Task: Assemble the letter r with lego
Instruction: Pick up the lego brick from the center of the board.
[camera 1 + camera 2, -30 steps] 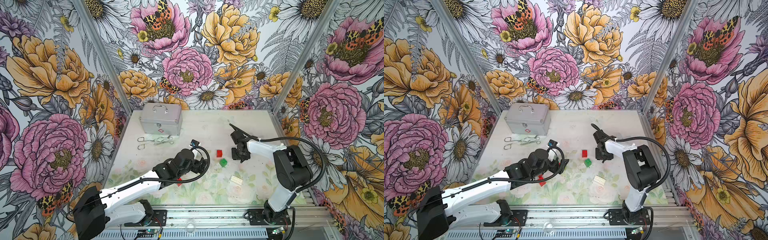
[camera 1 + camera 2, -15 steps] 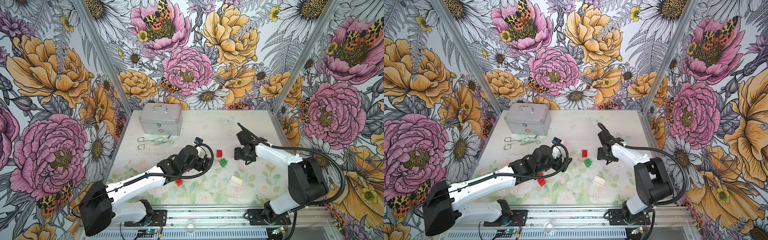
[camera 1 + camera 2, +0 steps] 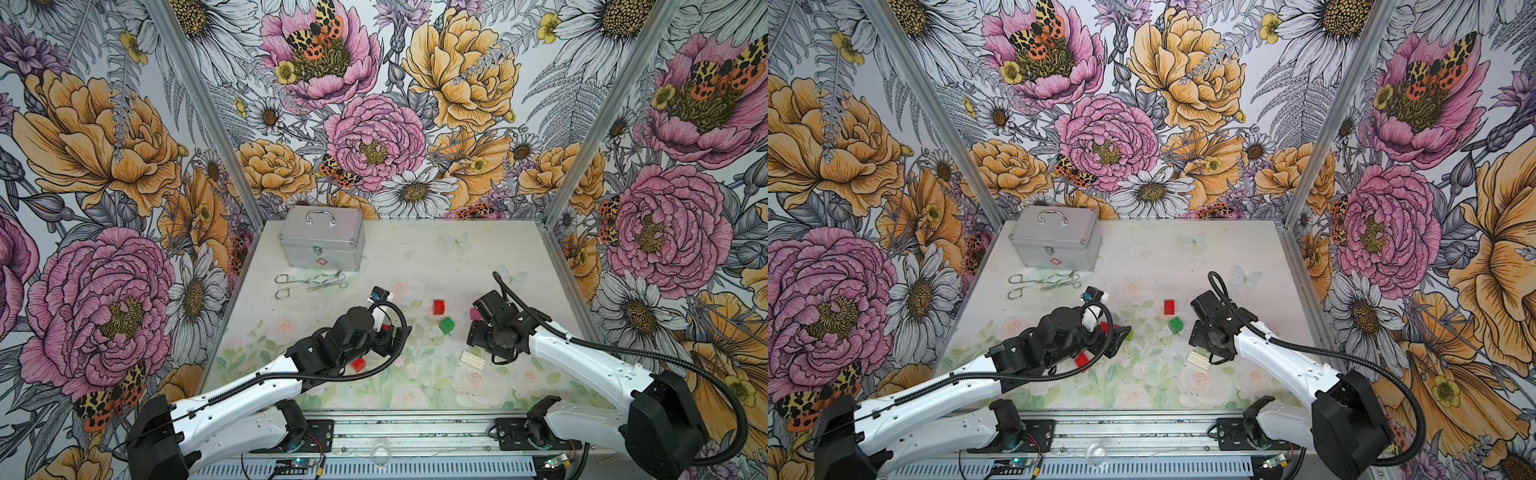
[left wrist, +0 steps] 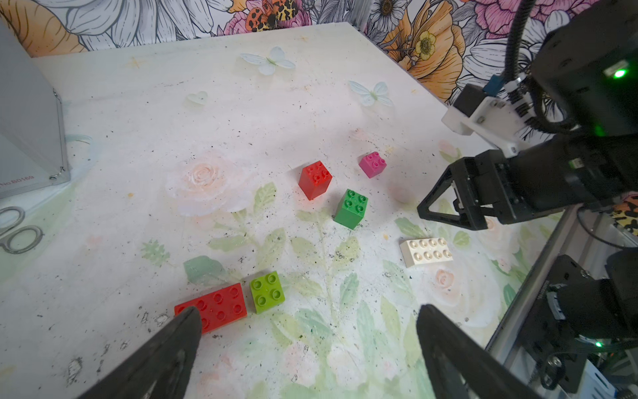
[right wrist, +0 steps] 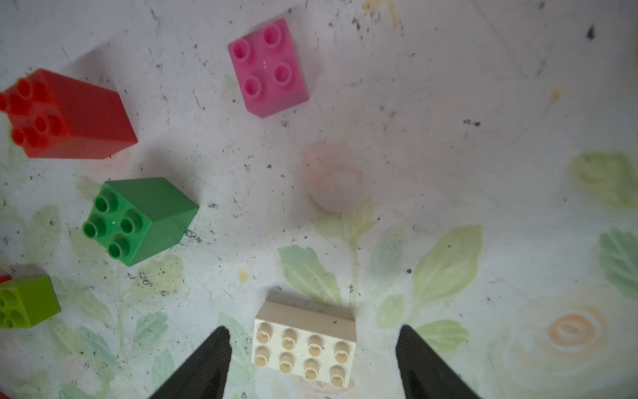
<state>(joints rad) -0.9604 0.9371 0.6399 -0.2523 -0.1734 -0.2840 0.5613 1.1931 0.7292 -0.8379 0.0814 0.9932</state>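
Observation:
The lego lies loose on the table. A tall red brick (image 3: 438,306), a dark green brick (image 3: 446,325) and a pink brick (image 3: 473,313) stand near the middle. A white flat brick (image 3: 473,359) lies nearer the front. In the right wrist view the white brick (image 5: 303,349) sits between the fingertips of my open right gripper (image 5: 314,335), with gaps on both sides. My left gripper (image 4: 309,316) is open and empty. Just ahead of it lie a flat red brick (image 4: 214,309) and a lime brick (image 4: 267,292), side by side. Another red brick (image 3: 358,365) peeks from under the left arm.
A silver metal case (image 3: 320,243) stands at the back left, with scissors and forceps (image 3: 309,282) in front of it. Flowered walls close in three sides. A metal rail (image 3: 415,419) runs along the front edge. The two grippers face each other across the bricks.
My right gripper's jaws have widened and it has drawn back toward the front, over the white brick; the pink brick now shows. My left arm has moved only a little.

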